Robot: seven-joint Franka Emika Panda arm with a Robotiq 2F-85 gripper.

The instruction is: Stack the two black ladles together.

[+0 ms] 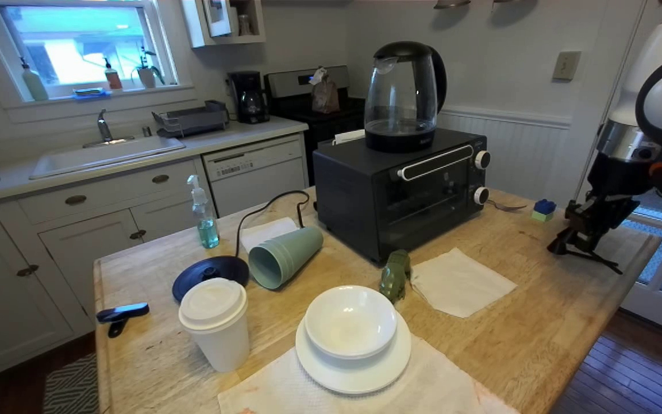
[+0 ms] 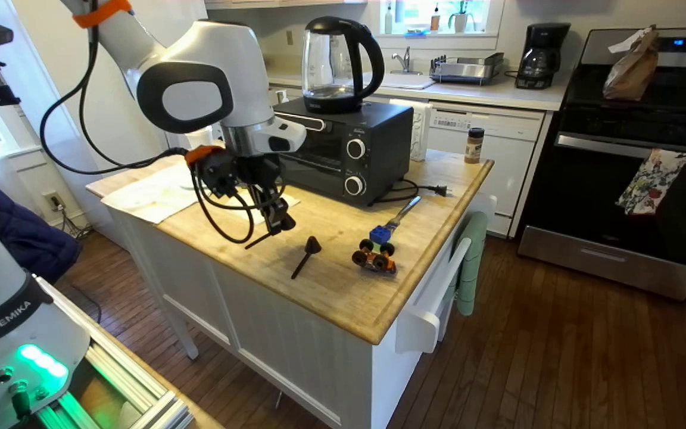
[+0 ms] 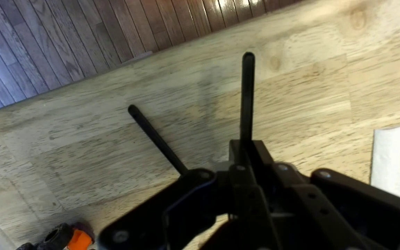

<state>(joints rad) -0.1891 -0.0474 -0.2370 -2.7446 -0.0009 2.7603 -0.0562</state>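
Note:
My gripper [image 2: 274,225] is shut on a black ladle, holding it a little above the wooden table. The held ladle's thin handle [image 3: 248,93] sticks out past the fingertips [image 3: 247,147] in the wrist view; its scoop is hidden there. In an exterior view, the held ladle's rounded end [image 2: 287,223] shows beside the fingers. The second black ladle [image 2: 306,257] lies on the table to the right of the gripper, scoop away from the near edge. Its handle [image 3: 156,139] shows in the wrist view, its scoop hidden behind the gripper. The gripper [image 1: 575,241] also shows at the table's far end.
An orange toy car [image 2: 374,257], a blue-and-green block [image 2: 380,234] and a fork [image 2: 405,210] lie right of the second ladle. A black toaster oven [image 2: 343,149] carries a glass kettle [image 2: 331,65]. A paper napkin [image 1: 463,282] lies nearby. The table edge [image 3: 144,59] is close.

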